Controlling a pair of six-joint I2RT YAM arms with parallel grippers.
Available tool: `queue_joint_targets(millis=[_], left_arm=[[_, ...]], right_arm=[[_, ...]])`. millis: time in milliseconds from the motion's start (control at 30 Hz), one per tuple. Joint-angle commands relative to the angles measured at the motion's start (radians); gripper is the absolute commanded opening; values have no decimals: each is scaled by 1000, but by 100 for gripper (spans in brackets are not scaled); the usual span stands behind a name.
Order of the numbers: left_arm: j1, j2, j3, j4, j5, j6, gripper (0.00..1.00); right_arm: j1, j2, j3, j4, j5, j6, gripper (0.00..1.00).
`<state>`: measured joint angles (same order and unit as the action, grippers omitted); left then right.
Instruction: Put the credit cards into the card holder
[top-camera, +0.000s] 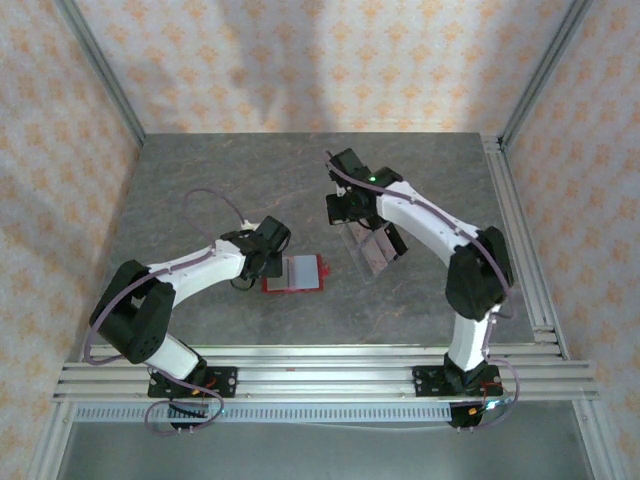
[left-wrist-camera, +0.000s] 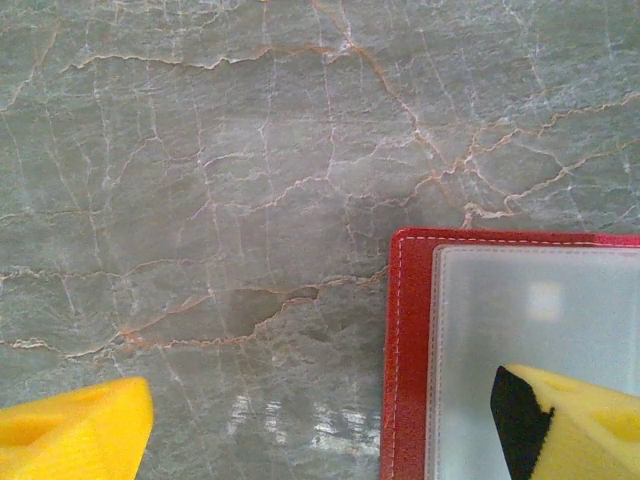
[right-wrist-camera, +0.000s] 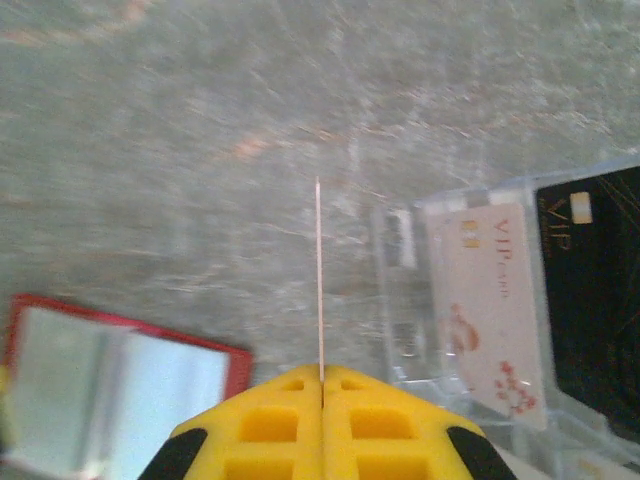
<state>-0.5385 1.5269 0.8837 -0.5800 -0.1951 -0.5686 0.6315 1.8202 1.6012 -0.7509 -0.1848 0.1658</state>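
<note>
The card holder (top-camera: 296, 272) lies open on the table, red outside and pale grey inside. My left gripper (left-wrist-camera: 320, 432) hangs open over its left edge (left-wrist-camera: 405, 350). One yellow finger (left-wrist-camera: 575, 420) is above the pale inside; the other finger (left-wrist-camera: 70, 432) is over bare table. My right gripper (right-wrist-camera: 322, 378) is shut on one credit card (right-wrist-camera: 319, 280), seen edge-on as a thin pale line sticking forward from the fingertips. It holds the card above the table between the card holder (right-wrist-camera: 110, 385) and a clear stand. More credit cards stand there: a pale one (right-wrist-camera: 490, 310) and a black one (right-wrist-camera: 595, 290).
The clear plastic stand (top-camera: 372, 248) with the cards sits right of centre, below the right wrist (top-camera: 360, 185). Metal rails run along the table's near edge (top-camera: 320, 375) and right side (top-camera: 520, 250). Patterned walls close in the back and sides.
</note>
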Motion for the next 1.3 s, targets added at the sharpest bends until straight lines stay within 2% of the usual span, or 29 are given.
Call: queue_joint_targets(millis=[0,200,333,600,900,1267], left_arm=[[-18,-5,10,-14,-18,21,89],[-29,37,6,-20,-39,15,89],[-30,47,8,-55,-79,2,89],[-29,60,-2,-95,-127,-33,89],[-30,67,-24,-99,-140,-46,89],[-29,52,-31,-89,-133,-51,89]], right_arm=[[5,-86,-119,132,-144,145,0],[37,-220,-443,536,-301,414,0],[77,-267,-619,773,-299,537,0],[134,-227,-789,1102,-295,665,0],[158,-151,-824,1219,-299,694,0],[159,-103,-862,1250,-288,675,0]])
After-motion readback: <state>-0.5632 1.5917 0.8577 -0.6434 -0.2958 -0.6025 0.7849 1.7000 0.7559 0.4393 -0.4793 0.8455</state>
